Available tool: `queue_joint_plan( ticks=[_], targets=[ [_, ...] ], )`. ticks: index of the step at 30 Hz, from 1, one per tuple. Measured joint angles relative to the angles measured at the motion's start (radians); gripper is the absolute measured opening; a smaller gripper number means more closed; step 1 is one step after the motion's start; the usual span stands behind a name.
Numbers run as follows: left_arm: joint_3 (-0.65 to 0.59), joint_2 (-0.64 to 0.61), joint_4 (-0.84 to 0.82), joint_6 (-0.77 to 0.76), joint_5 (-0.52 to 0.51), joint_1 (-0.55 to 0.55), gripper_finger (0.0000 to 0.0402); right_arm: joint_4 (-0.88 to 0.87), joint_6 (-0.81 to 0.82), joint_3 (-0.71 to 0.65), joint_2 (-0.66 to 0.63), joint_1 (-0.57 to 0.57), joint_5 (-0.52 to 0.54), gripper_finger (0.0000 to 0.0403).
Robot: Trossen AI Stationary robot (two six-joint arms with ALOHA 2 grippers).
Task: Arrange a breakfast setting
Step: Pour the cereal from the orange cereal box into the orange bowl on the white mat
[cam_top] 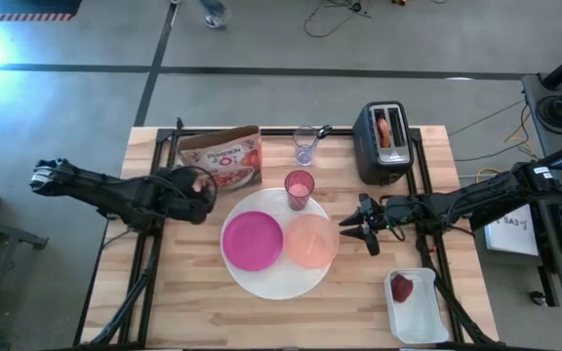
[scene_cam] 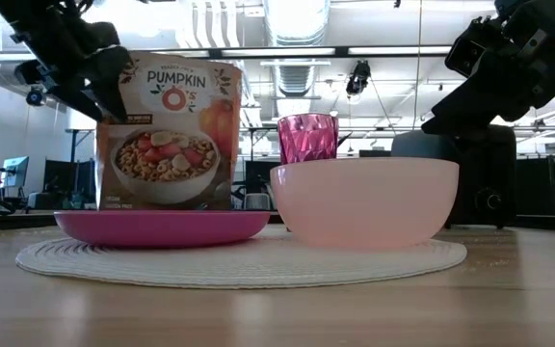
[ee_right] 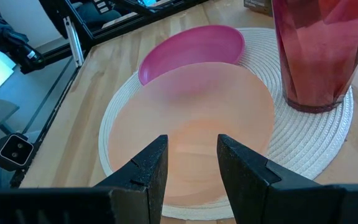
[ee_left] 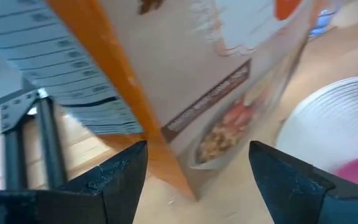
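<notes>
The large white round placemat (cam_top: 271, 278) lies mid-table. On it rest the magenta plate (cam_top: 253, 241) and the peach bowl (ee_right: 191, 118), and the pink tumbler (cam_top: 300, 189) stands at its far rim. A cereal box (ee_left: 216, 74) stands upright at the far left. My left gripper (ee_left: 197, 180) is open, its fingers near the box's upper left part without touching it. My right gripper (ee_right: 191, 168) hovers open just right of and above the bowl, nothing between its fingers. A bagel (cam_top: 386, 129) sticks up out of the toaster (cam_top: 383, 146).
A clear glass (cam_top: 305, 146) stands at the far edge between box and toaster. A white tray (cam_top: 416, 307) at the near right holds a dark-red fruit (cam_top: 401, 288). Bare wood lies along the near edge and near left.
</notes>
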Motion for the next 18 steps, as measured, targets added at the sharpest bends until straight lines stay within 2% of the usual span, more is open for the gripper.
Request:
queue_joint_plan(
  ticks=[5,12,15,18],
  targets=[
    [0.017,0.000,0.010,0.010,0.046,0.000,0.0263,0.000,0.000,0.000,0.000,0.000,0.000,0.0128],
    [0.098,0.000,-0.229,-0.090,0.120,0.000,0.0263,0.000,0.000,0.000,0.000,0.000,0.000,0.0128],
    [0.109,0.000,-0.301,-0.116,0.108,0.000,0.0263,0.000,0.000,0.000,0.000,0.000,0.000,0.0128],
    [0.098,0.000,-0.308,-0.109,0.047,0.000,0.0263,0.000,0.000,0.000,0.000,0.000,0.000,0.0128]
  ],
)
